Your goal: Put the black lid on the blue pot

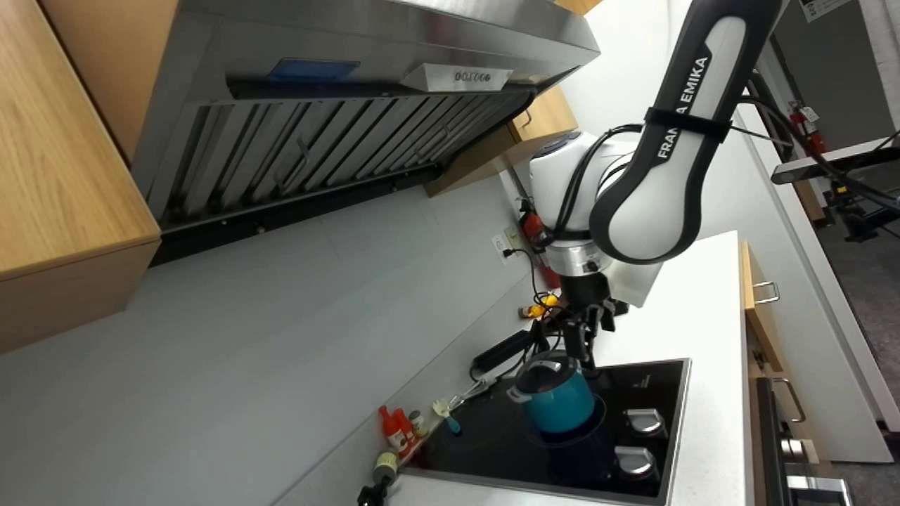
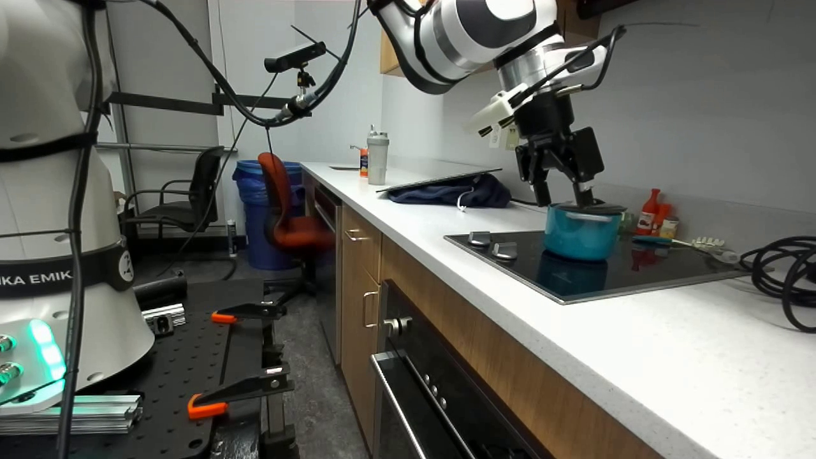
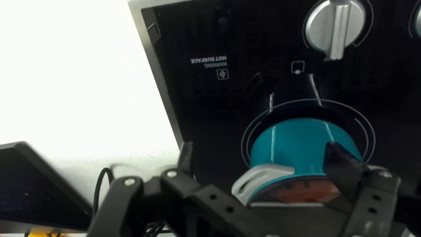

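The blue pot stands upright on the black stovetop; it also shows in an exterior view and in the wrist view. It has pale grey side handles. The black lid lies over the pot's mouth, and in an exterior view its edge juts slightly past the rim. I cannot tell whether it is fully seated. My gripper is open, with its fingers wide apart and nothing between them. It is just above the pot, off to one side. One finger overlaps the lid and rim; contact is unclear.
The stovetop has metal knobs near its front edge. Red bottles and utensils lie toward the wall side. Cables are coiled on the counter. A navy cloth lies beyond the stove. A range hood hangs above.
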You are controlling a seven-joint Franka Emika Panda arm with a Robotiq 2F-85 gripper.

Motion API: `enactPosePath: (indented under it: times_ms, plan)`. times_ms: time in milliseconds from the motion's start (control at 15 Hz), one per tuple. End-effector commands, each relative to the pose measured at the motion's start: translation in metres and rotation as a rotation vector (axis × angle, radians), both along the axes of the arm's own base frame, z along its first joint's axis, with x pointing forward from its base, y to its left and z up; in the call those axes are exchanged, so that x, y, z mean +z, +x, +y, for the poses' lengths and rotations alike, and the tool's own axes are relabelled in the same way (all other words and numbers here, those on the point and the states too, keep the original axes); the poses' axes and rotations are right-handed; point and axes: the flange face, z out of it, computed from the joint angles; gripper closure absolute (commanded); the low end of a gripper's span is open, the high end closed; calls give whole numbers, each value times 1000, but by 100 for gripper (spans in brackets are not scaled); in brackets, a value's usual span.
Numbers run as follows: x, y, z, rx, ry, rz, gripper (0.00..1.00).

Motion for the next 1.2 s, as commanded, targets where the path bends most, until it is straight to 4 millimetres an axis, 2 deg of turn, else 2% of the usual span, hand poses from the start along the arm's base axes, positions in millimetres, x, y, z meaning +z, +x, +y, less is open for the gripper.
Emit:
enactPosePath:
  times_ms: [0,467,1133]
  plan:
    - [12,-37,-3,-4,23,-29,0]
    - [29,-88,-9,-28,37,-34,0]
    - [56,-144,-10,-35,36,-81,0]
